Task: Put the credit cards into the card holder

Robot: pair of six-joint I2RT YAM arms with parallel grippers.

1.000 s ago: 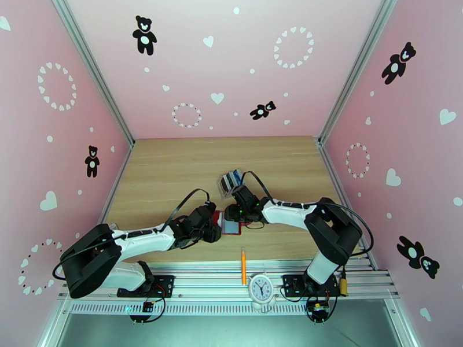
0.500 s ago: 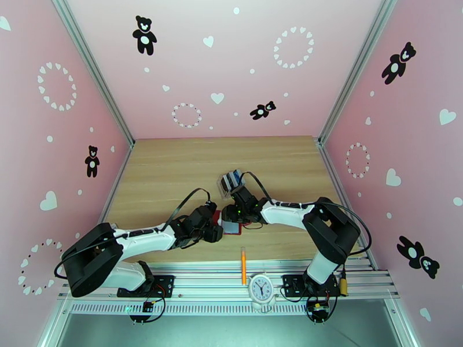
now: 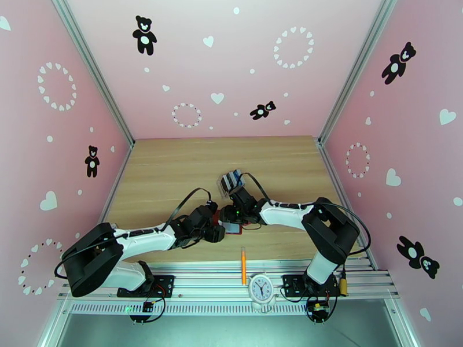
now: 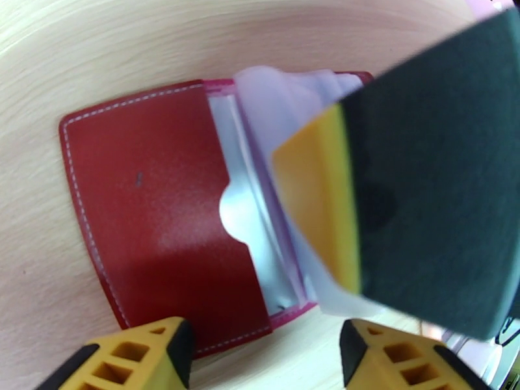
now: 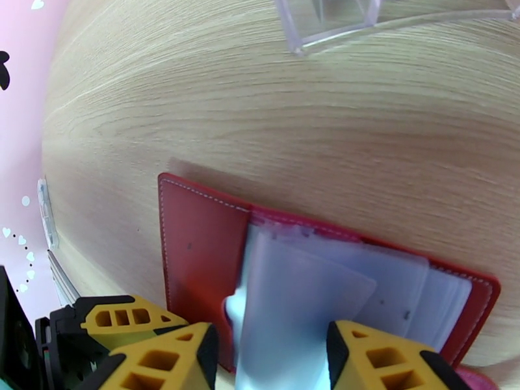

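pale wood-grain counter [image 3: 168, 169]. a red card holder [image 4: 156, 209] lies open and flat on it, about mid-width and towards the near edge, its clear pockets fanned to the right. just beyond it stands a clear rack [image 3: 224, 184] with cards [image 3: 234, 177] in it. an orange pencil [image 3: 243, 262] lies at the near edge, reaching onto the metal rail [image 3: 191, 279].

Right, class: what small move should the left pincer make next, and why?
Probably lower the left pincer onto the flat cover of the red leather-like folding wallet to pin it: its jaws stand open at the wallet's edge, while the right pincer is among the loose clear plastic pockets.
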